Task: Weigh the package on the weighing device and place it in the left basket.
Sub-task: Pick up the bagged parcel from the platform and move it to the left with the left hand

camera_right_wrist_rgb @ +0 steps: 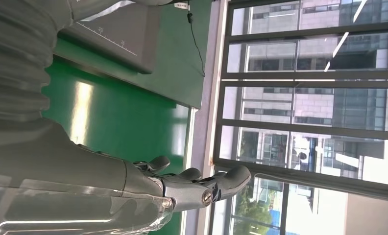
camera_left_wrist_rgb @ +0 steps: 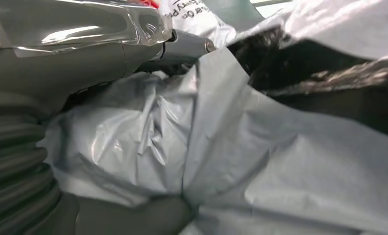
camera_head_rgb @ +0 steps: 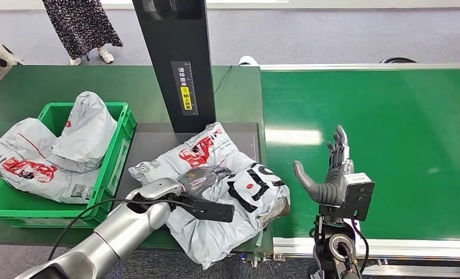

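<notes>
On weighing device [camera_head_rgb: 158, 145], grey package [camera_head_rgb: 216, 192] gripped by left hand [camera_head_rgb: 201, 177], green basket [camera_head_rgb: 114, 157] at 9 o'clock, right hand [camera_head_rgb: 331, 174] at 3 o'clock, fingers apart, empty.

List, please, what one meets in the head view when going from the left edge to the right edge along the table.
Grey package hanging over the basket's edge → green basket → left hand on the grey package on the scale → right hand raised above the green conveyor belt.
</notes>
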Robot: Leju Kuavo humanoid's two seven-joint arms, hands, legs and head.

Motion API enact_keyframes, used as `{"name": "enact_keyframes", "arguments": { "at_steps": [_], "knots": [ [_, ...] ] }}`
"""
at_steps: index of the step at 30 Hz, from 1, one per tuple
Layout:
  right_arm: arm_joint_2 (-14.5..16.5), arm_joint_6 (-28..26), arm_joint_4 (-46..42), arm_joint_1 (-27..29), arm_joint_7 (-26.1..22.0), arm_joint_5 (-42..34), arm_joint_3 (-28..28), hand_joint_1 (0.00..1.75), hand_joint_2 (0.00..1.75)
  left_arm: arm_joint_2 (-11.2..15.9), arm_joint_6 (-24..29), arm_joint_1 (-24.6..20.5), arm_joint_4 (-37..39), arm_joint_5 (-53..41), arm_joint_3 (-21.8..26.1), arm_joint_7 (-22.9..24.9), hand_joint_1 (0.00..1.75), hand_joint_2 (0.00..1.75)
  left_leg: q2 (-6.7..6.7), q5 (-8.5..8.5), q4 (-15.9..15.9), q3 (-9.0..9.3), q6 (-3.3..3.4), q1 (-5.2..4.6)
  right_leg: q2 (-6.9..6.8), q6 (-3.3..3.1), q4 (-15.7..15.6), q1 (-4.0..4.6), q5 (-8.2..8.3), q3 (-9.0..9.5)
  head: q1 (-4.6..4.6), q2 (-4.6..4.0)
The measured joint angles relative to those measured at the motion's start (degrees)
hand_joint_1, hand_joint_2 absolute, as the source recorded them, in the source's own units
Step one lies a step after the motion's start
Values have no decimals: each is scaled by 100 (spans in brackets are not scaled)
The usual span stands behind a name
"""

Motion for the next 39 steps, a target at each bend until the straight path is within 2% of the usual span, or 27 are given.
{"name": "enact_keyframes", "arguments": {
  "at_steps": [9,18,20,23,26,30,33,39],
  "knots": [
    [14,0,0,1,9,-1,-70,0,175,0,41,-7,1,14,5,-35,175,175,1,0,0,33,0,0,1,0,-1,0,0,29,-1,0],
    [15,41,-54,38,69,-16,-98,0,175,94,92,-32,-29,361,29,-601,175,175,1,-1,0,32,-1,0,2,0,-1,1,0,25,-1,0],
    [15,65,-127,95,70,-35,-129,0,175,123,465,2,-91,324,50,-589,175,175,1,-1,0,27,-1,0,2,0,-1,1,0,21,0,0],
    [15,100,-304,250,70,-50,-208,0,175,162,1441,116,-250,97,223,-330,175,175,2,-1,1,16,-1,0,3,0,-1,1,0,11,-1,0],
    [15,124,-464,379,70,-51,-293,0,175,235,2539,286,-523,-245,629,-183,175,175,3,-1,1,7,-1,0,4,0,-1,1,0,0,-1,0],
    [13,125,-561,441,57,-84,-376,0,175,374,3574,630,-982,-565,1328,-356,175,175,7,-1,0,-1,-1,1,8,0,0,2,0,-13,-1,0],
    [11,108,-626,506,36,-125,-420,0,175,486,4021,913,-1328,-772,1825,-398,175,175,8,-1,0,-12,-1,1,8,-1,0,2,-1,-23,-1,0],
    [10,99,-745,619,-11,-136,-473,0,175,674,4383,1279,-1828,-1115,2609,-242,175,175,8,-1,0,-22,-1,1,8,-1,0,2,-1,-32,0,0]
  ]
}}
